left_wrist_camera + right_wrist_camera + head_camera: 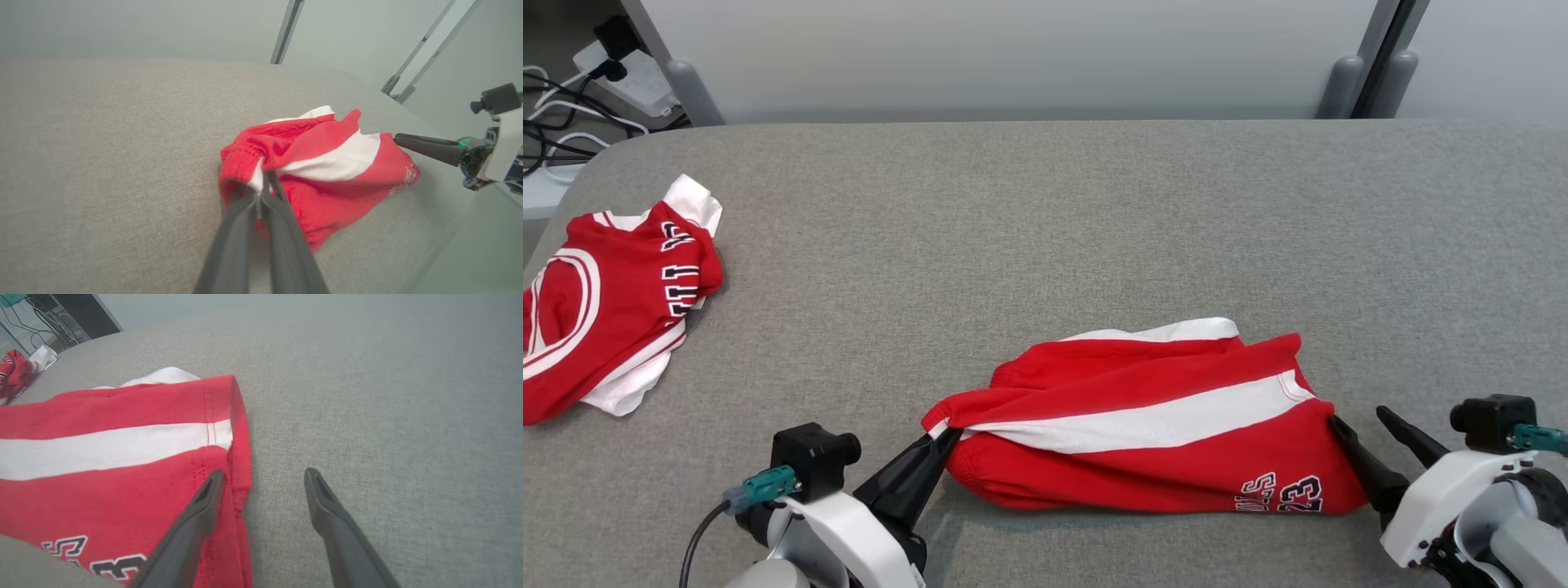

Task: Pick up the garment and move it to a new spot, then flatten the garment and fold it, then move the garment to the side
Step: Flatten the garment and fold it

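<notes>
Shorts (1143, 425), red with a white stripe and dark lettering at one corner, lie bunched on the grey table (1045, 229), near its front edge and about midway between the two arms. In the head view the stripe runs slantwise from the lower left end up to the right hem.

Left gripper (947, 437) has its fingers pressed together on the gathered left end of the shorts; the left wrist view shows red and white cloth pinched between the tips (263, 179).

Right gripper (1357, 416) stands wide at the right end of the shorts. In the right wrist view (264, 473) one finger (204, 506) lies on the red cloth just inside the hem, while the other finger (327, 506) is over bare table, apart from the cloth. It holds nothing.

A red and white jersey (605, 318) lies crumpled at the table's far left, well apart from the shorts. Beyond that corner, cables (556, 114) trail on the floor.
</notes>
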Motion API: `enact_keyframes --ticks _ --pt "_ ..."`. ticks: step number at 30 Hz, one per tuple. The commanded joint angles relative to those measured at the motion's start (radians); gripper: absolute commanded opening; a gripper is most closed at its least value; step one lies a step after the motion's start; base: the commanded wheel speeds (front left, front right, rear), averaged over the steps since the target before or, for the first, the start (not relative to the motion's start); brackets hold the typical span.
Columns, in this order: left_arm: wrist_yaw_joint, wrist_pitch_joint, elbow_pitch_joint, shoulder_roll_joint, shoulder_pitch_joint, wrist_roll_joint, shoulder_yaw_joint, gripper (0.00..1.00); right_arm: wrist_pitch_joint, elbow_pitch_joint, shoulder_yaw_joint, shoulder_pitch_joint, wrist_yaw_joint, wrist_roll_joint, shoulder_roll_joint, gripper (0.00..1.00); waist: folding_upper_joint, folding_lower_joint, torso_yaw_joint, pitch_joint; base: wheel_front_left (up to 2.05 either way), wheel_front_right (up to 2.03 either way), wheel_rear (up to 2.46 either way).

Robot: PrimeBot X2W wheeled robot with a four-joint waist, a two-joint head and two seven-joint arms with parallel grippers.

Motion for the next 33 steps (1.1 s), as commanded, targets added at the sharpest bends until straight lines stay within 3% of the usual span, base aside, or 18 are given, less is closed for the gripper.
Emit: enact_keyframes --ticks 1,12,21,33 --pt "0.007 -0.012 -0.011 0.026 -0.019 0.002 0.041 0.0 -0.016 -0.008 -0.002 -0.011 0.0 -0.016 -0.002 1.0 0.0 0.0 0.005 0.001 0.0 0.0 0.0" --pt "0.0 -0.032 0.033 0.017 -0.019 0.007 0.031 0.0 0.093 0.061 -0.004 -0.079 0.0 -0.082 0.129 1.0 0.0 0.0 0.032 -0.009 0.0 0.0 0.0" --pt "0.0 -0.04 0.045 0.013 -0.026 0.016 0.022 0.0 0.207 0.112 -0.028 -0.1 0.0 -0.126 0.151 1.0 0.0 0.0 0.035 -0.018 0.0 0.0 0.0" --pt "0.003 -0.034 0.041 0.019 -0.027 0.014 0.017 0.0 0.308 0.011 -0.116 -0.057 0.0 -0.267 0.174 1.0 0.0 0.0 0.024 -0.014 0.0 0.0 0.0"
